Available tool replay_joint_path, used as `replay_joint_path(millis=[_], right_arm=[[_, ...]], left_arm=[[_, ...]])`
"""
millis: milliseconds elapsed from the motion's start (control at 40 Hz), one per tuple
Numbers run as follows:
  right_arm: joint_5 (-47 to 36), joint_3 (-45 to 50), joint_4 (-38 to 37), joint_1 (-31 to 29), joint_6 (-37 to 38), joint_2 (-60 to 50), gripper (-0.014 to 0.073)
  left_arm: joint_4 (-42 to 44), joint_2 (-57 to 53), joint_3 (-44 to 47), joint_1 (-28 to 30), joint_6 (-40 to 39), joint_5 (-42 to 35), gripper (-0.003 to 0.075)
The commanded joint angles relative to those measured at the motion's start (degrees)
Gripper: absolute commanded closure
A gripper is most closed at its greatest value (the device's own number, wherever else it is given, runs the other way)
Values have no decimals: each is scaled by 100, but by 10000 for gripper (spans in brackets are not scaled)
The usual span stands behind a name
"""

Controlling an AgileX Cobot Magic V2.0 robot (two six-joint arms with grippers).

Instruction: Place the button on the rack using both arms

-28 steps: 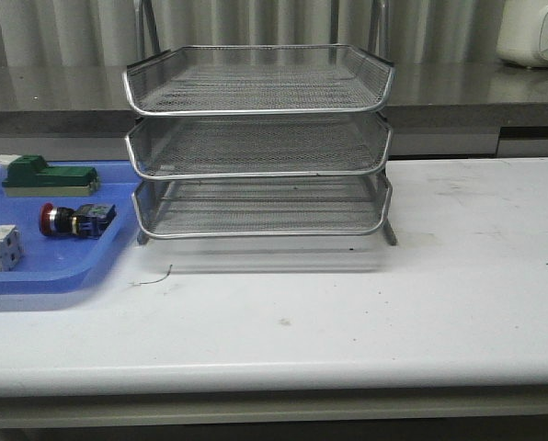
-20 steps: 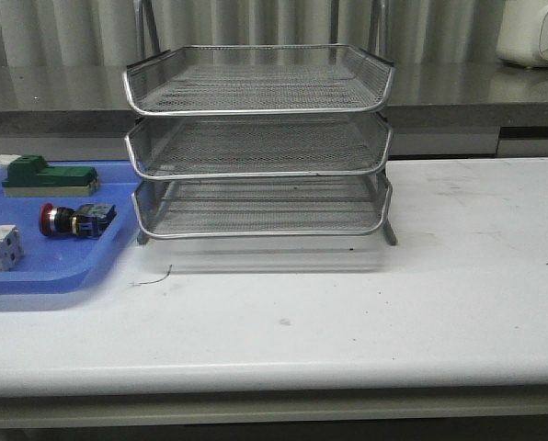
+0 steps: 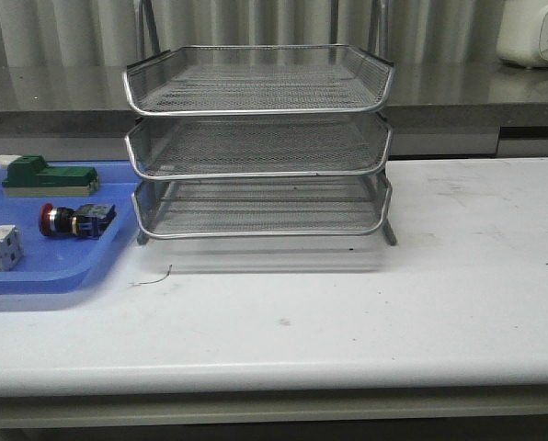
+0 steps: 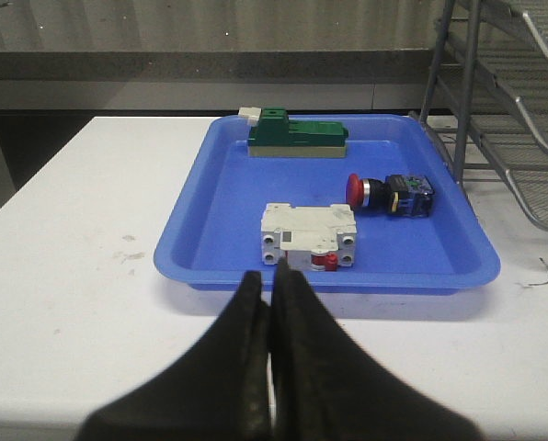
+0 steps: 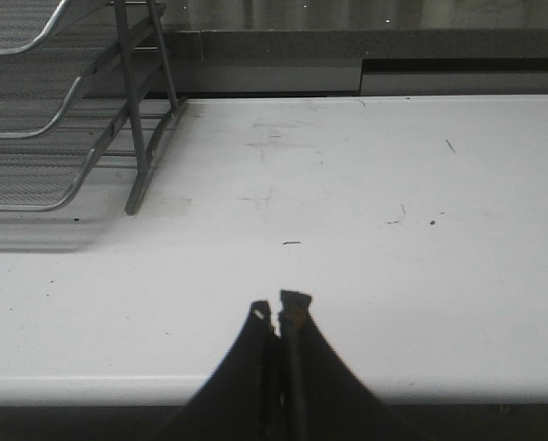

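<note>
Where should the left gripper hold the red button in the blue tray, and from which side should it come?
Probably from above, closing on the dark body of the button, not the round red head. It lies on its side in the blue tray, with space all around it.

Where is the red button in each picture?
Front view: the button lies in the blue tray, left of the rack.
Left wrist view: button in the tray's half nearer the rack.
Right wrist view: not in it.
Shared landmark: the rack.
</note>
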Motion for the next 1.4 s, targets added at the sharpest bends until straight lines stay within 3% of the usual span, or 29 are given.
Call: replay_joint_path(millis=[0, 550, 776, 826, 1001, 1151, 1376], right_arm=[[-476, -32, -42, -40, -21, -96, 653], [-629, -32, -81, -40, -26, -96, 653], [-996, -380, -81, -40, -26, -96, 653], [-928, -599, -81, -40, -26, -96, 653], [-364, -1546, -81, -40, -26, 39, 653], [436, -2428, -69, -40, -26, 802, 653], [701, -3044, -69, -40, -26, 1989, 653]], left_arm=[[-37, -134, 47, 7, -30, -488, 739], [100, -134, 47, 7, -16, -938, 739], [100, -121, -37, 7, -16, -2665, 739], [100, -98, -228, 7, -16, -2760, 739], [369, 333, -1305, 7, -16, -1875, 739], [436, 1247, -2160, 7, -16, -1078, 739], [436, 2386, -2541, 7, -16, -965, 739]])
